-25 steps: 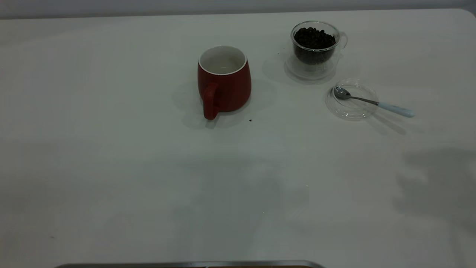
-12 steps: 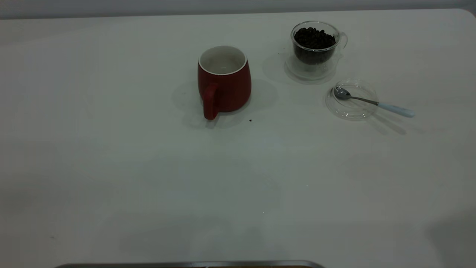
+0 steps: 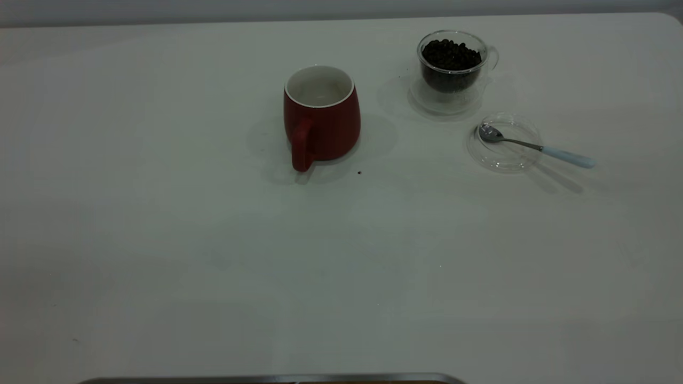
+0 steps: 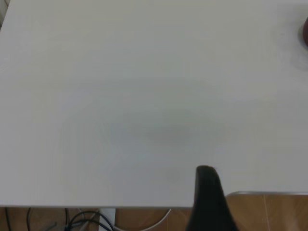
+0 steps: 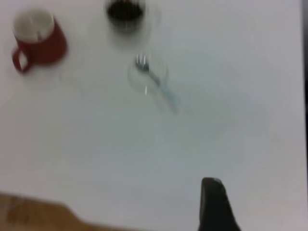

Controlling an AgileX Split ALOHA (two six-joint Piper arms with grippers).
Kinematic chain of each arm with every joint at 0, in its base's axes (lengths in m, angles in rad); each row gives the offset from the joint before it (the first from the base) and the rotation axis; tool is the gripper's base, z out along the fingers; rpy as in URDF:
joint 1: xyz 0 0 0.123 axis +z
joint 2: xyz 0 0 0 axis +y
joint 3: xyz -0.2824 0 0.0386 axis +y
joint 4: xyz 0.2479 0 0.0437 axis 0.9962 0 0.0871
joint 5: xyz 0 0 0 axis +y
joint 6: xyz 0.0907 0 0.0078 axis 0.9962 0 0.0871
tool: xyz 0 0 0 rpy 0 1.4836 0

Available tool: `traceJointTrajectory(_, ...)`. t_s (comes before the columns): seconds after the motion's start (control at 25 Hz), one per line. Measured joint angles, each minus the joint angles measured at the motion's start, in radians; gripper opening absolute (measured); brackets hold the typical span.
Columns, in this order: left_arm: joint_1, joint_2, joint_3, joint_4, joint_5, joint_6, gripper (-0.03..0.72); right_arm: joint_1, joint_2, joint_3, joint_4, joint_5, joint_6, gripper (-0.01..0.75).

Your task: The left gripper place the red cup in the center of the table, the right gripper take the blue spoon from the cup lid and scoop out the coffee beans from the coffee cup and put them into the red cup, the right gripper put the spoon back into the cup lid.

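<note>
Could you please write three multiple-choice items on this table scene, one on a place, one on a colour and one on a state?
1. Where does the bowl of the blue spoon lie?
A. In the cup lid
B. Inside the red cup
C. Inside the coffee cup

2. What colour is the inside of the red cup?
A. Black
B. White
C. Blue

3. In what state is the coffee cup?
A. Tipped on its side
B. Upright and empty
C. Upright and holding coffee beans

Answers:
1. A: in the exterior view the metal bowl rests in the clear disc, while the pale handle juts out past its rim.
2. B: the exterior view shows a white lining above the dark red wall.
3. C: the glass stands on its base on the table with a dark heap of beans inside.
</note>
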Motion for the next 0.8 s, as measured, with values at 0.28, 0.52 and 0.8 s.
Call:
traceJointTrajectory(0.28, 0.000, 0.000, 0.000, 0.000, 0.000, 0.000, 0.577, 0.057, -0.287, 0.181, -0.009, -0.049, 0.064, 0.493)
traceJointTrajectory(0.52, 0.000, 0.000, 0.000, 0.000, 0.000, 0.000, 0.577, 0.098, -0.398, 0.360, -0.013, -0.096, 0.079, 0.493)
traceJointTrajectory(0.8, 0.000, 0.000, 0.000, 0.000, 0.000, -0.001, 0.577, 0.178, -0.399, 0.387, -0.031, -0.108, 0.083, 0.493)
